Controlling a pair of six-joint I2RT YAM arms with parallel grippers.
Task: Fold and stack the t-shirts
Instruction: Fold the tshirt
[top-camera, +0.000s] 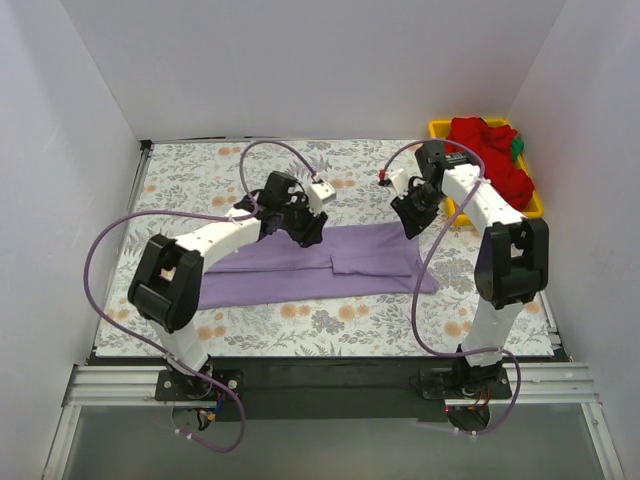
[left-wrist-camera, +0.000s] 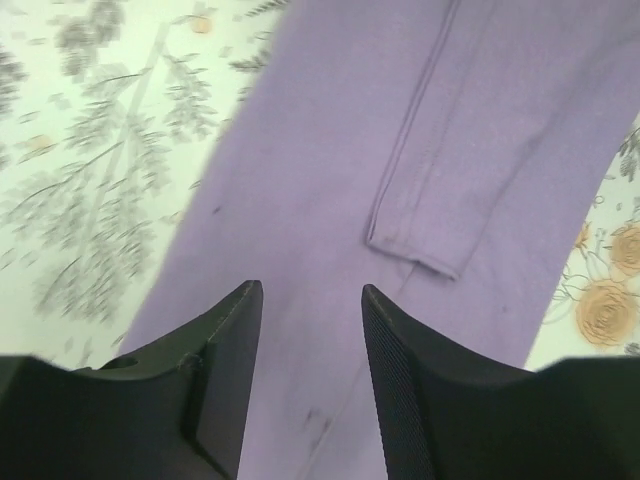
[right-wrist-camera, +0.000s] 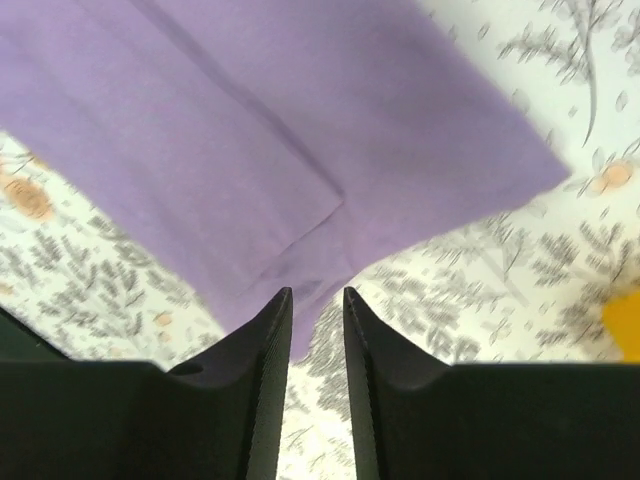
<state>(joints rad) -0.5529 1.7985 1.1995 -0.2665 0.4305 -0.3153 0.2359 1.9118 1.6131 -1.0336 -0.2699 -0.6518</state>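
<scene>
The purple shirt (top-camera: 320, 265) lies flat in the middle of the table, on the floral cloth (top-camera: 200, 175). It is spread in a long band from left to right, with parts folded in over its body. The left wrist view shows a sleeve (left-wrist-camera: 415, 255) doubled onto the body, its hem facing the camera. The left claw (top-camera: 305, 230) hangs over the shirt's far edge near the middle. Its jaws stand moderately apart with nothing between them, only purple cloth below. The right claw (top-camera: 412, 218) hangs over the shirt's far right end, just above the cloth edge. Its jaws are narrow, with a thin gap showing, and they grip nothing. Neither claw's tips touch the cloth. In the far right corner sits a yellow tray (top-camera: 437, 128). It holds a crumpled red shirt (top-camera: 490, 155), with a bit of green cloth (top-camera: 517, 147) at its far side, well apart from the purple shirt.
</scene>
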